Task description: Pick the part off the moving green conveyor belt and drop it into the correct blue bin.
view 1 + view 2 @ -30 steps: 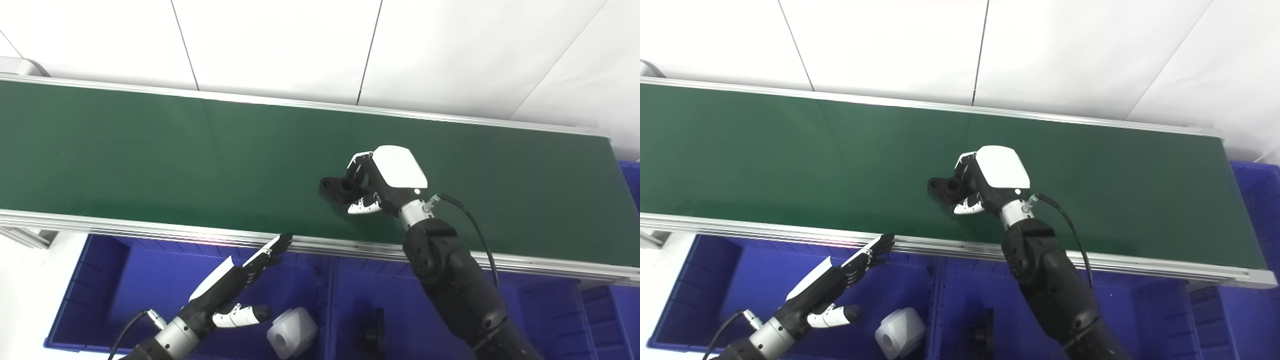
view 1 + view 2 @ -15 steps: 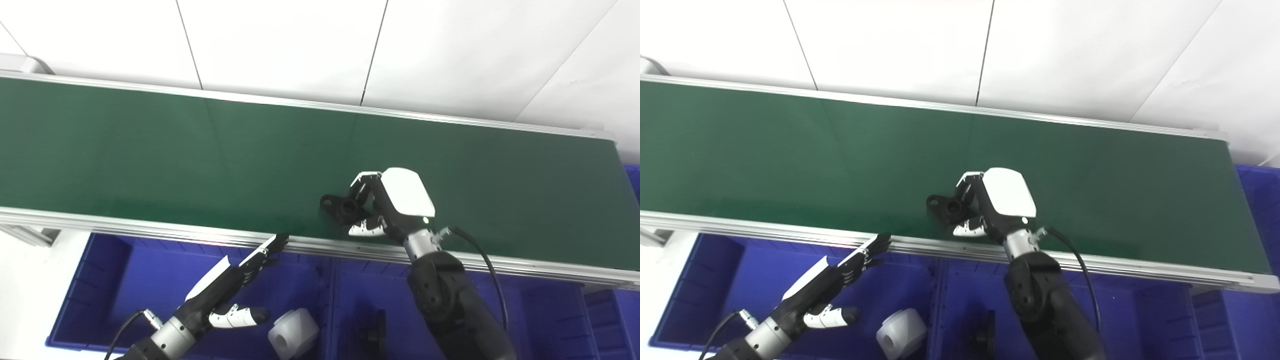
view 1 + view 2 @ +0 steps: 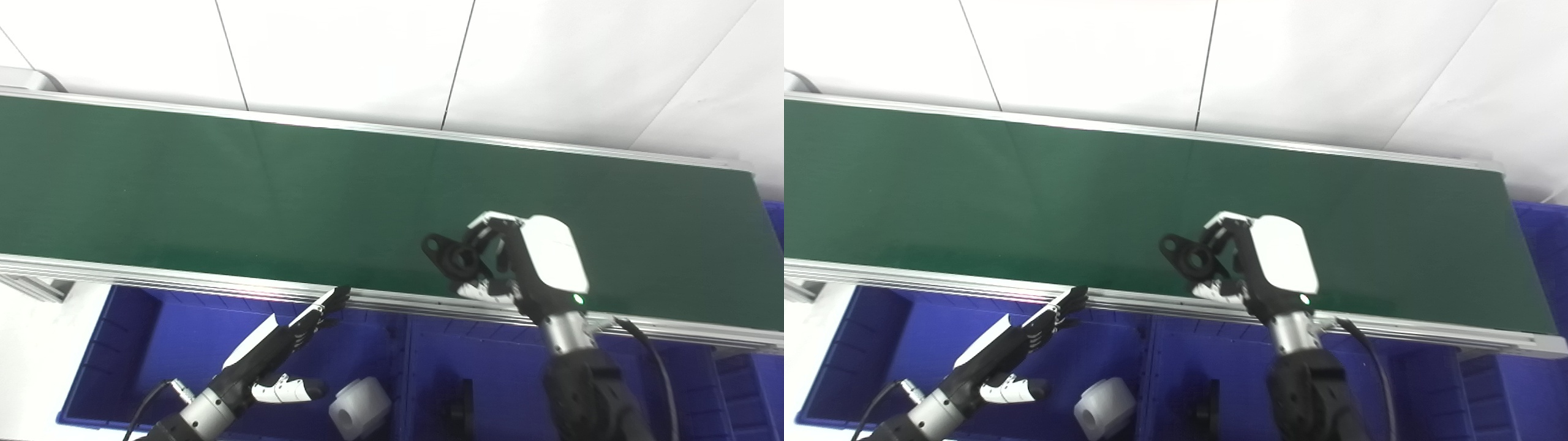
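Right hand (image 3: 527,263) grips the black flanged part (image 3: 450,254) above the conveyor belt's (image 3: 184,184) near edge; left hand (image 3: 275,343) waits open. Keep fingers firm until above the bin (image 3: 520,380) holding a black part (image 3: 456,407).

Matt green belt (image 3: 245,177), brushed-metal rails (image 3: 122,272)

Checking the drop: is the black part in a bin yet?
No. The part is held in the right hand, over the belt.

One black part is held above one green conveyor belt (image 3: 245,184); below the belt sit two blue bins (image 3: 153,343) (image 3: 490,361), one white part (image 3: 358,407), one more black part (image 3: 456,404).
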Robot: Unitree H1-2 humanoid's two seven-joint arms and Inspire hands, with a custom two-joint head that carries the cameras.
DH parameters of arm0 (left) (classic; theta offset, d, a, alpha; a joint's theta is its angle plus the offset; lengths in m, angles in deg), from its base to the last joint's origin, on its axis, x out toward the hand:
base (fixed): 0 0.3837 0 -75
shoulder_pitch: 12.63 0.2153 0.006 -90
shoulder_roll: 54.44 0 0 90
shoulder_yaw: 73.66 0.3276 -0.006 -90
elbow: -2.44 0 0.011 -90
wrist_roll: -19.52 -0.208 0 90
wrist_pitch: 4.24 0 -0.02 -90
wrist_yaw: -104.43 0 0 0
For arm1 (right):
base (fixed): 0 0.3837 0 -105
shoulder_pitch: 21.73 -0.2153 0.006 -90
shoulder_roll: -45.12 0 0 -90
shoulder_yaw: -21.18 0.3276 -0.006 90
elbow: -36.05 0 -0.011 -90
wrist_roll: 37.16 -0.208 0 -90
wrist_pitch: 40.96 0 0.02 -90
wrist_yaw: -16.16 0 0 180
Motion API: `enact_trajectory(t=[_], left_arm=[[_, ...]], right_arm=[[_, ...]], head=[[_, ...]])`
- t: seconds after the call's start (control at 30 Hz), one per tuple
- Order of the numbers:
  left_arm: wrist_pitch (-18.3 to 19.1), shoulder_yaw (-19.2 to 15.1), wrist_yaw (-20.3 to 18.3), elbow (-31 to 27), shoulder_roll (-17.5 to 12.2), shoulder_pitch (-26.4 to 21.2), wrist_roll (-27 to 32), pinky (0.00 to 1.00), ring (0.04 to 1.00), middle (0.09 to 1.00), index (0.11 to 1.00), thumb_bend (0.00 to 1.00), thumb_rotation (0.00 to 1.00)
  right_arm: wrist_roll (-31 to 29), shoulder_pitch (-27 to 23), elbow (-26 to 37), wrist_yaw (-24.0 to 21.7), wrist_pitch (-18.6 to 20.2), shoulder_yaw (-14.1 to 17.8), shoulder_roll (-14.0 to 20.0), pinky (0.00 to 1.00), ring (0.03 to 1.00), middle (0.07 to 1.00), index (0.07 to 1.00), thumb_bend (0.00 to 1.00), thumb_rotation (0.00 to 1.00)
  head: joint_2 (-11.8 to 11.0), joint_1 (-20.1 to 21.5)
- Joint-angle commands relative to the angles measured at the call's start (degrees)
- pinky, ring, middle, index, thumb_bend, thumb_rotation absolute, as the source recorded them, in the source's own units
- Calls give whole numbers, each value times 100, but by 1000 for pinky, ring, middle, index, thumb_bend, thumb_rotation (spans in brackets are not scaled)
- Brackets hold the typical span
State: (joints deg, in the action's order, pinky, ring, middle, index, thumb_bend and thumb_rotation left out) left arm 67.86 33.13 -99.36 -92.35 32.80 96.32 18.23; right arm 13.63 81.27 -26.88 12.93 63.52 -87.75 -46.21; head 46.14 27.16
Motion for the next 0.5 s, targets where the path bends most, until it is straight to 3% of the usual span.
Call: enact_trajectory(t=[0.0, 0.23, 0.47], left_arm=[[-155, -52, 1, -210, -99, -19, 40, 937, 990, 1000, 1000, 748, 748], [-9, -85, 9, -302, -142, -44, 96, 906, 974, 1000, 1000, 758, 724], [117, -142, 12, -436, -176, -33, 103, 927, 973, 1000, 1000, 754, 712]], right_arm=[[94, 177, 341, -100, -163, 28, 79, 187, 250, 472, 489, 528, 0], [100, 746, 523, -724, -149, 20, 327, 147, 205, 470, 488, 528, 0], [373, 792, 349, -1630, -57, -190, 504, 133, 206, 470, 488, 528, 0]], head=[[28, 11], [111, 65], [198, 138]])
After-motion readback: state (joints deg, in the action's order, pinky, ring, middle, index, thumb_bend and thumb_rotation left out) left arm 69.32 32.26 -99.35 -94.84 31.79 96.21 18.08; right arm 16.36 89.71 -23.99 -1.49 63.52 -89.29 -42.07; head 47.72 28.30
